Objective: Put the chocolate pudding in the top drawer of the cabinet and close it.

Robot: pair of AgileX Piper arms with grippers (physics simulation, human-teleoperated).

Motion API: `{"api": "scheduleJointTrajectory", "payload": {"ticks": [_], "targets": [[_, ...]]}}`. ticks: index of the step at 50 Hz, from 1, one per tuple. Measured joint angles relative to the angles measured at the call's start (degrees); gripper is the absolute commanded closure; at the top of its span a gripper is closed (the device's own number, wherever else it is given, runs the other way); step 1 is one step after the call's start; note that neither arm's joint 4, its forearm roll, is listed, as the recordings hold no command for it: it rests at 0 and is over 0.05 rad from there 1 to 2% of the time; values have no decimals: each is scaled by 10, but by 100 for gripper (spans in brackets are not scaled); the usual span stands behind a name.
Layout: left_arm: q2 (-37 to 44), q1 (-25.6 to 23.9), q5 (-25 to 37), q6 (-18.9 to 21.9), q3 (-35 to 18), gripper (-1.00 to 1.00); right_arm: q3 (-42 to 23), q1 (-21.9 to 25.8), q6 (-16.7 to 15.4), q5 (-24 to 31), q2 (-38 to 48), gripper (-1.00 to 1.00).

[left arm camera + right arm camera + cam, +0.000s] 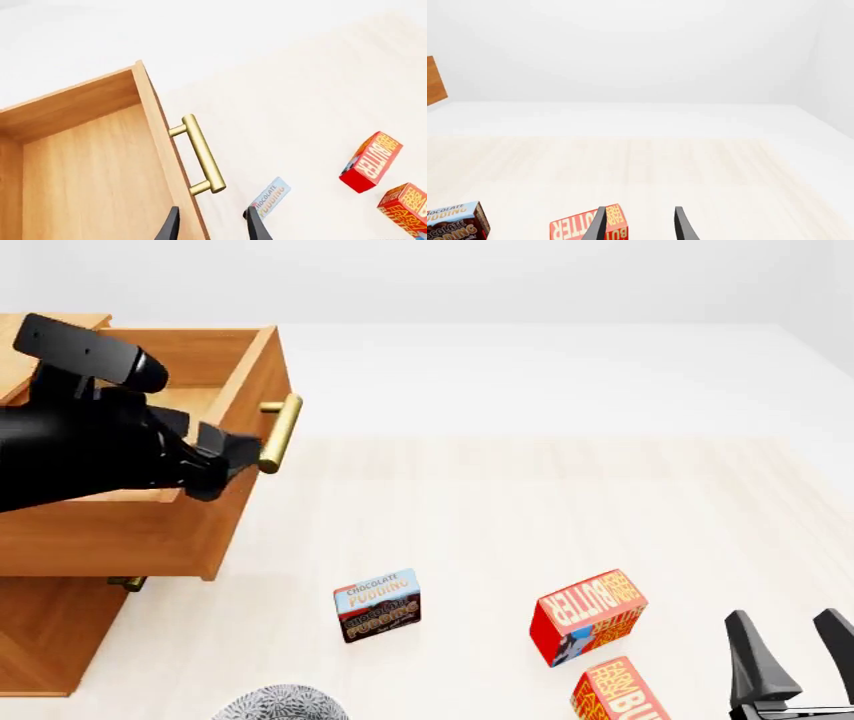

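Observation:
The chocolate pudding (pixel 378 605) stands on the table in front of the cabinet (pixel 54 640); it also shows in both wrist views, pudding (pixel 270 197) (pixel 454 222). The top drawer (pixel 134 535) is pulled out, and its wooden inside (pixel 87 170) holds nothing. Its brass handle (pixel 280 432) (pixel 199 155) sticks out toward the table's middle. My left gripper (pixel 234 455) (pixel 212 227) hangs open over the drawer's front wall, one finger to each side of it, just short of the handle. My right gripper (pixel 794 650) (pixel 639 225) is open and empty at the near right.
Two red-orange butter boxes (pixel 587 615) (pixel 621 695) stand right of the pudding, near the right gripper; one butter box (pixel 570 229) lies just ahead of its fingers. A grey speckled object (pixel 280 705) pokes in at the near edge. A lower drawer's handle (pixel 127 583) peeks out under the open drawer.

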Motion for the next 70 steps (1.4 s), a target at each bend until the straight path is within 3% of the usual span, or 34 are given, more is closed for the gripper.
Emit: {"api": "scheduleJointTrajectory", "payload": {"ticks": [12,25,34,51,70], "targets": [[-27,-10,31,48,-52,-100,0,0,0,0,0,-100],[-42,-31,34,107,-66,-100,0,0,0,0,0,-100],[-60,-43,12,170,-51,-100,0,0,0,0,0,-100],[-21,-107,-24,196,-41,-100,0,0,0,0,0,-100],[22,-136,-115,233,44,-100,0,0,0,0,0,-100]]}}
